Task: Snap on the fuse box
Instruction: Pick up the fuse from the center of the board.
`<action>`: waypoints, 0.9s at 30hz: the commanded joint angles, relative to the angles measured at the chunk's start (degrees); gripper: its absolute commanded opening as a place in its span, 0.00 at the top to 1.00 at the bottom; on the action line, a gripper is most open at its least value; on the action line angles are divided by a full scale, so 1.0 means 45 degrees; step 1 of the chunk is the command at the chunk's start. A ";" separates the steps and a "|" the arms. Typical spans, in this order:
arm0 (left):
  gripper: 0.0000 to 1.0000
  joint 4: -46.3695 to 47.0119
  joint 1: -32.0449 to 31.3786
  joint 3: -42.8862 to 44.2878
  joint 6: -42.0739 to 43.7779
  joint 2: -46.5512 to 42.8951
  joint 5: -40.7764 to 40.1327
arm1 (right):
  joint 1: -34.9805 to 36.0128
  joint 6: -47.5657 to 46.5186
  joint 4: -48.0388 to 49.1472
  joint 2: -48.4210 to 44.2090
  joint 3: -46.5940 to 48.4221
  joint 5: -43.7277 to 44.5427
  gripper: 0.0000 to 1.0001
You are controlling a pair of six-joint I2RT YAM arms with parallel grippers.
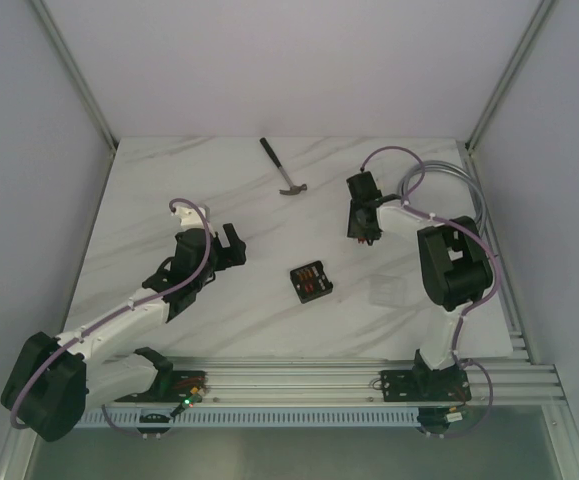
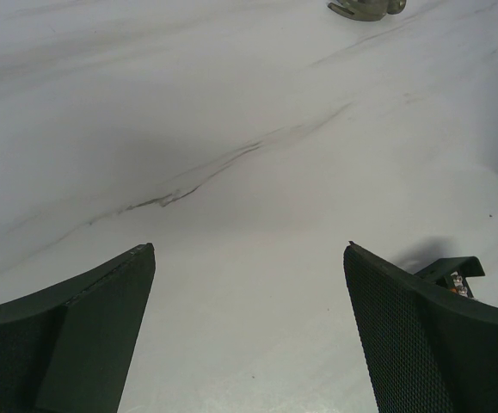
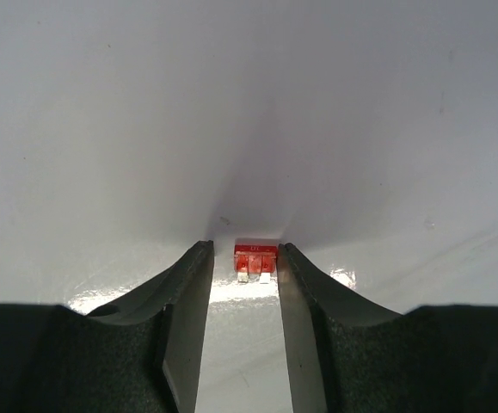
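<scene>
red fuse point(image 3: 256, 258) between right fingers point(image 3: 184, 303)

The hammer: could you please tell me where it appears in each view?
Top external: the hammer lies far centre, handle toward the back.
Left wrist: only its head, at the top edge, right of centre.
Right wrist: not in view.
Shared landmark: the white tabletop.

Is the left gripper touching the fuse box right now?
Apart. The top view shows a clear stretch of bare table between the left gripper and the fuse box.
</scene>
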 commanded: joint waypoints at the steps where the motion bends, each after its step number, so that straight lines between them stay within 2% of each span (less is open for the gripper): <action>1: 0.00 -0.0094 0.0074 -0.0001 -0.0060 0.0068 0.0130 | -0.0042 0.0209 -0.0258 0.0413 0.0329 -0.0186 0.59; 8: 0.00 -0.0017 0.0084 0.0033 -0.0050 0.0167 0.0388 | -0.0041 0.0122 -0.0249 0.0485 0.0253 -0.0154 0.66; 13: 0.00 0.0048 0.0083 0.0110 0.0014 0.0322 0.0697 | -0.0023 -0.0007 -0.0270 0.0290 0.0165 -0.0357 0.75; 27: 0.00 0.0306 0.0064 0.0233 -0.0060 0.0409 0.1628 | 0.0373 -0.0293 -0.1109 -0.0834 -0.0517 -0.1095 0.79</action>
